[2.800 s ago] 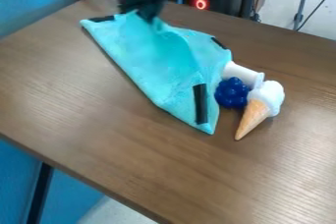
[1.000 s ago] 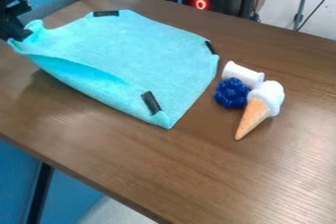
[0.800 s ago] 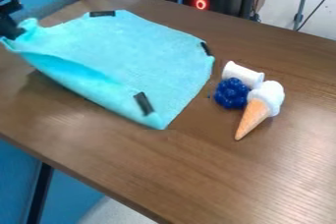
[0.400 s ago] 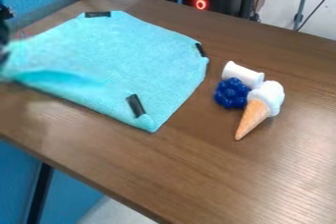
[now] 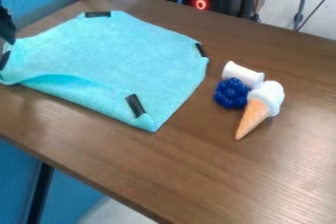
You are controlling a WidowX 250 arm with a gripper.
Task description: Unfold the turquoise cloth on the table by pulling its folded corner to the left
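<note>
The gripper is noted at the left edge of the camera view, just above the near-left corner of the turquoise cloth; whether it is clenched or released cannot be told. The cloth is found spread over the left part of the table, its near edge curled upward. Since the earliest frame, it has been opened out from a folded state and drawn away from the toys. Its left end, raised a moment ago, now appears lowered, with a black strip exposed there. Unfolding is judged largely achieved (the curled edge excepted). The white spool, blue berry cluster and toy ice cream cone are recorded as undisturbed, grouped closely to the right.
</note>
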